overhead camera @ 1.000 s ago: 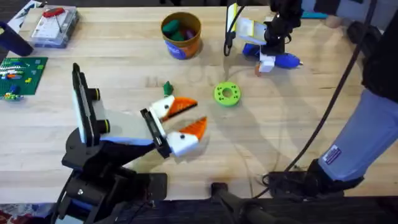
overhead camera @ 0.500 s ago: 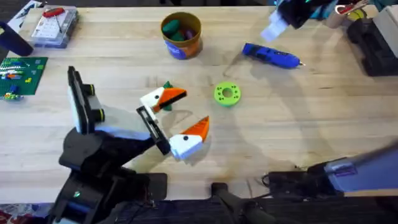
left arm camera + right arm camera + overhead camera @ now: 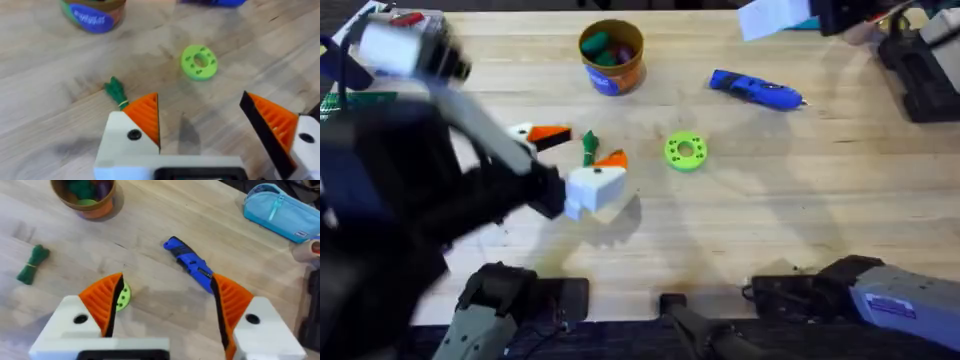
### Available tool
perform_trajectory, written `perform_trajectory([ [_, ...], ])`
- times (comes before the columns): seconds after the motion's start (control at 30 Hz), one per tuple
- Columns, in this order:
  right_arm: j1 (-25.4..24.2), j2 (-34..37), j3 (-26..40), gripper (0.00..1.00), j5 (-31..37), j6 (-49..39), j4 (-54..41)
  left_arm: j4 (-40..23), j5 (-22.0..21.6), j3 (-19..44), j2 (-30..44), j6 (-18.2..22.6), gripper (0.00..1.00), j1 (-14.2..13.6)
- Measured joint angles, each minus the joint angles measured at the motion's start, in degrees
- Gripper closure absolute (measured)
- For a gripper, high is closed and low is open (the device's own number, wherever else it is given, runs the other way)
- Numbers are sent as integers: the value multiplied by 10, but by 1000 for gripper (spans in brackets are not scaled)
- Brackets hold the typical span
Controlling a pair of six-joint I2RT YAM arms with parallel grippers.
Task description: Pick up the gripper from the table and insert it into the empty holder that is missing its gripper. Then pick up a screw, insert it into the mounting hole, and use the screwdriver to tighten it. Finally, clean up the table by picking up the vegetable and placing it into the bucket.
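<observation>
Outside your left gripper's [image 3: 570,158] wide-open, empty fingers lies the vegetable [image 3: 589,146], likely light and soft, so pinch its slim middle, not the leafy end.

Vegetable [image 3: 589,146] lying outside the spread fingers of left gripper [image 3: 582,157], bare wood around it, green disc [image 3: 685,151] near on one side, bucket [image 3: 611,56] farther back with open table between, screwdriver [image 3: 757,90] well apart
</observation>
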Motion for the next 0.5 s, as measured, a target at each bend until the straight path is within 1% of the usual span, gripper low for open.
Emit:
perform_trajectory([
  [0.13,7,-35,0,5,0,37,-33,-91,-34,102,131,33,14,15],
  [0.23,7,-55,0,5,0,54,-68,-134,-66,161,214,45,14,30],
  [0.3,7,-66,-7,7,0,63,-83,-139,-80,190,261,55,14,44],
  [0.37,7,-83,-28,6,0,74,-90,-135,-89,208,298,65,14,55],
  [0.43,7,-102,-60,5,0,81,-91,-129,-96,217,333,72,14,65],
  [0.5,7,-117,-87,5,0,90,-95,-128,-100,217,359,76,14,68],
])
